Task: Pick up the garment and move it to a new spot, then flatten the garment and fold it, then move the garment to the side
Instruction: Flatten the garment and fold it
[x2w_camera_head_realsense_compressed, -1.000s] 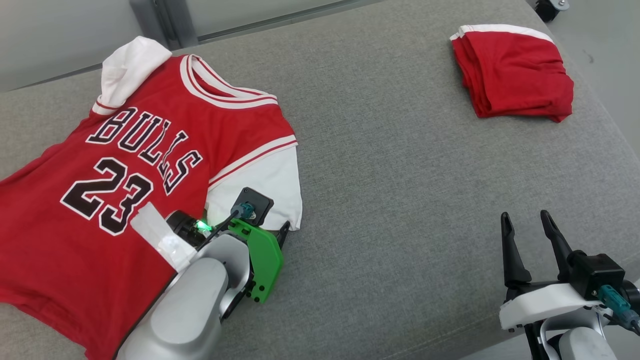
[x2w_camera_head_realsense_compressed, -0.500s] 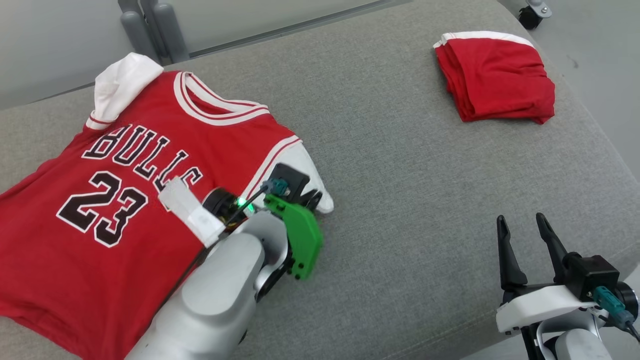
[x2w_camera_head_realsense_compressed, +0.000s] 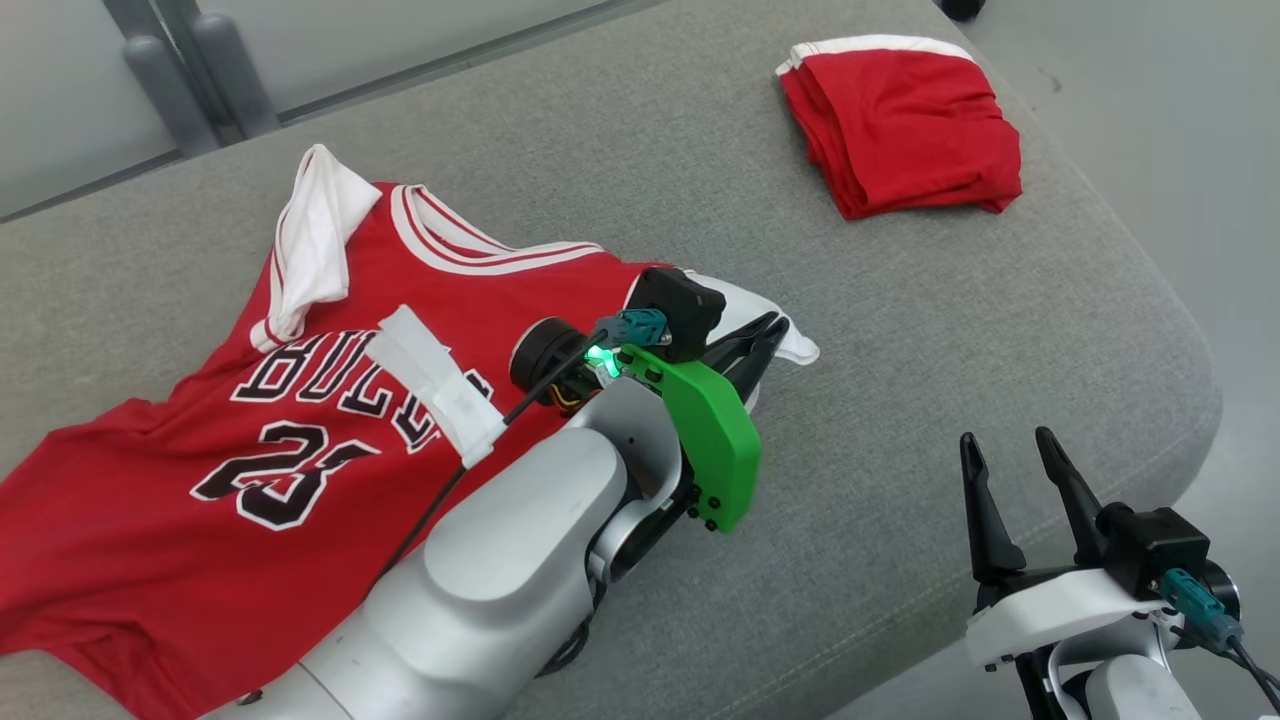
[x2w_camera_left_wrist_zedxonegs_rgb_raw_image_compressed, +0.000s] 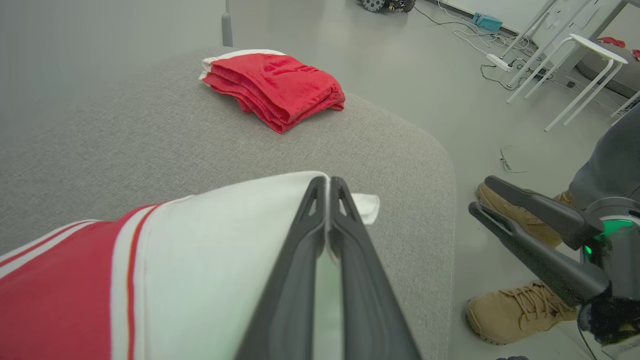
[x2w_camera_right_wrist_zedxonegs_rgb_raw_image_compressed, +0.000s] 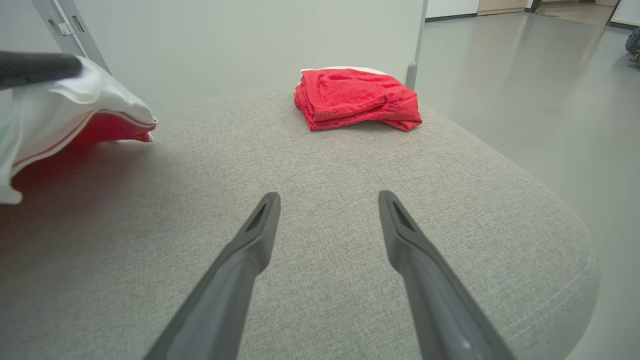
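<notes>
The left gripper has its fingers closed on the white sleeve of the red basketball jersey, likely to drag it. The right gripper, at 4 o'clock, idles with fingers apart.

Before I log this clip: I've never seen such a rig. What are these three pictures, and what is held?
This is a two-armed robot at a grey cushioned surface. One picture is from its head, looking down; the other two are from a camera on each wrist, looking along that gripper's dark fingers. A red Bulls 23 jersey lies at the left, a folded red garment at the far right. The left gripper is shut on the jersey's white sleeve, held off the surface. The right gripper is open and empty.
</notes>
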